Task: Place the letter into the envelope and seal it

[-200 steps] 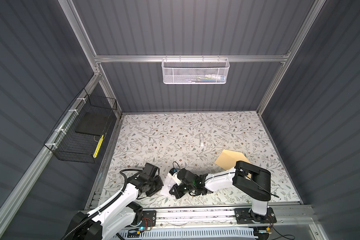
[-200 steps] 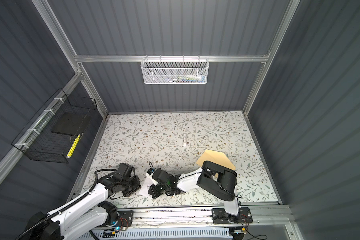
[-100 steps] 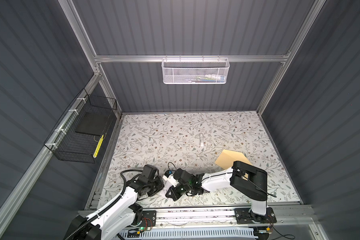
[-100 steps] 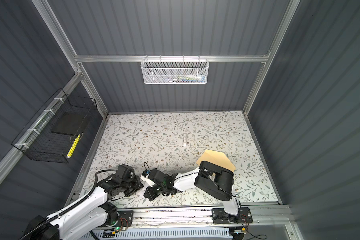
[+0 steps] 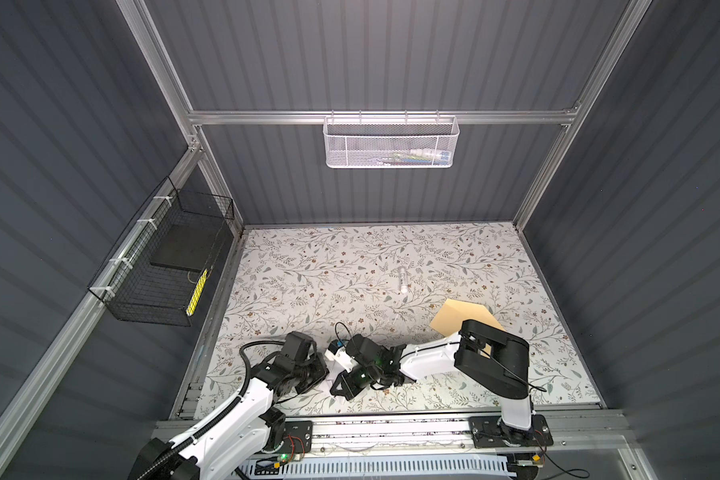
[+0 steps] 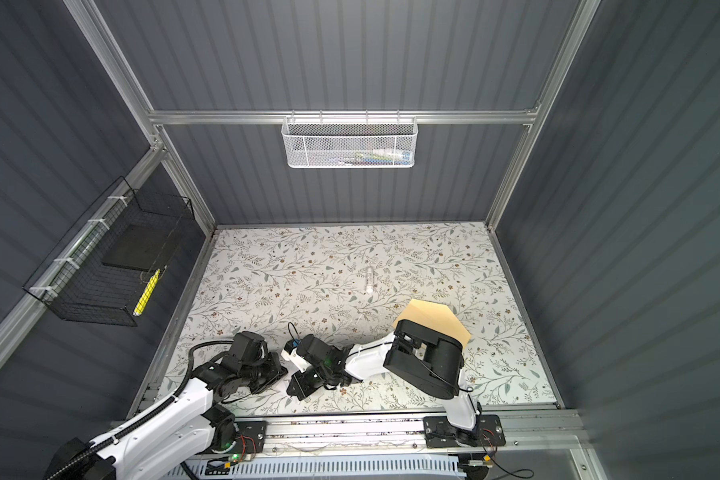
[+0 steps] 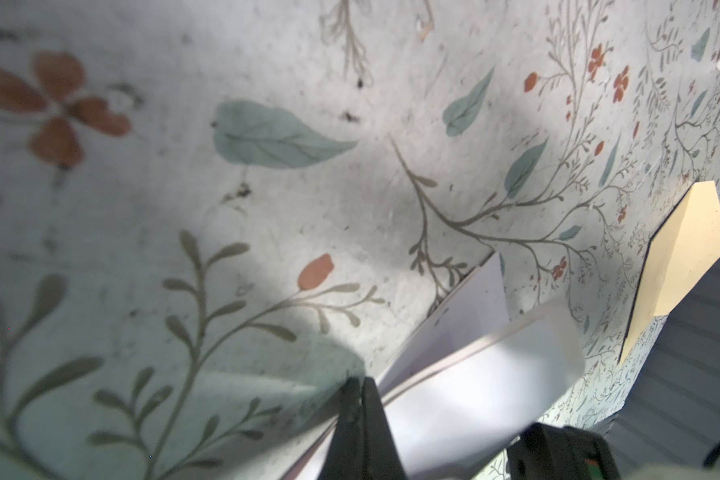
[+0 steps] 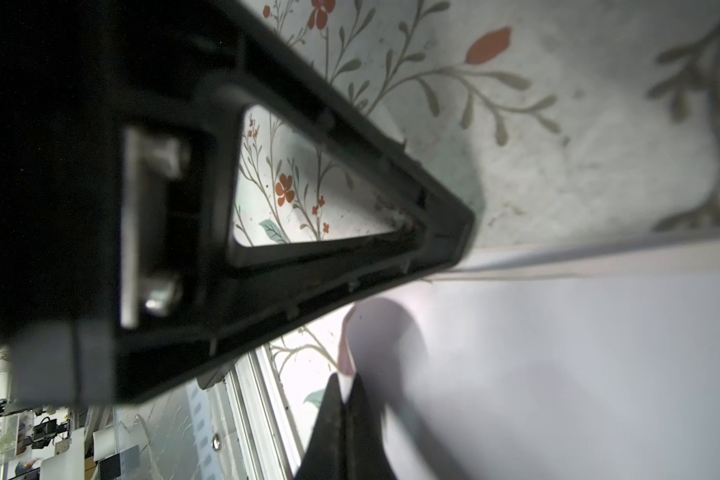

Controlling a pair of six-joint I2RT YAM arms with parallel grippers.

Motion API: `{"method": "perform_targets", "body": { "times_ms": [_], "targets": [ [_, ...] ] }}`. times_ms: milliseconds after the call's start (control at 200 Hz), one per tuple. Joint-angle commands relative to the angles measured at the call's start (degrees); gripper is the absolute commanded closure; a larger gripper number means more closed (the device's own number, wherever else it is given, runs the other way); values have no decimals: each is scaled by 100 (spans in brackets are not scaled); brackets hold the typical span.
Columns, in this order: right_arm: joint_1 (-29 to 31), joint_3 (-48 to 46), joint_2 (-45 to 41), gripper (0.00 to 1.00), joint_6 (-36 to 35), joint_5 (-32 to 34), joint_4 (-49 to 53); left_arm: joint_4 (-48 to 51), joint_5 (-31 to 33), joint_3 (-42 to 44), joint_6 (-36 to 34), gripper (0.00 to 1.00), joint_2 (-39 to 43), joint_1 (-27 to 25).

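Down at the left wrist camera, the left gripper [image 7: 359,388] has its two black tips pinched tight on the edge of the letter [image 7: 474,382]. The white sheet is bent up off the flowery table [image 7: 267,208]. The envelope [image 7: 682,257] lies flat, well away from the letter, and its pointy flap looks open. From the right wrist camera, the right gripper [image 8: 344,395] is pinched on another edge of the same sheet. In both top views the two grippers sit close together at the front of the table and hide most of the letter. The right arm's elbow hangs over part of the envelope. I think two grippers tugging one thin sheet could rip it or crumple it. A crumpled letter may then jam at the envelope's mouth. A small white tube [image 5: 403,279] lies farther back. I can't read any words or labels anywhere.
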State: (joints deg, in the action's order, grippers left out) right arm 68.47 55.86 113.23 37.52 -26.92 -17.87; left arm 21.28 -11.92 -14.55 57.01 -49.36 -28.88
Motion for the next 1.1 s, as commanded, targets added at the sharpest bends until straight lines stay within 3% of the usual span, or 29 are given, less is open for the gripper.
{"method": "perform_targets", "body": {
  "times_ms": [0, 435, 525, 690, 840, 1090],
  "targets": [
    [-86, 123, 232, 100, 92, -126, -111, 750, 41, 345, 59, 100, -113, 6],
    [-139, 281, 452, 99, 141, -469, -186, 769, 75, 353, 98, 100, -35, 6],
    [-162, 252, 472, 93, 175, -548, -238, 816, 110, 347, 106, 100, 9, 6],
    [-185, 186, 490, 73, 254, -656, -313, 823, 161, 337, 143, 100, 55, 6],
    [-215, 109, 490, 69, 316, -657, -322, 1175, 334, 82, 208, 100, 344, 6],
    [-229, 39, 567, 70, 381, -657, -306, 2188, 1075, -857, 400, 87, 967, 6]
  ]
}}
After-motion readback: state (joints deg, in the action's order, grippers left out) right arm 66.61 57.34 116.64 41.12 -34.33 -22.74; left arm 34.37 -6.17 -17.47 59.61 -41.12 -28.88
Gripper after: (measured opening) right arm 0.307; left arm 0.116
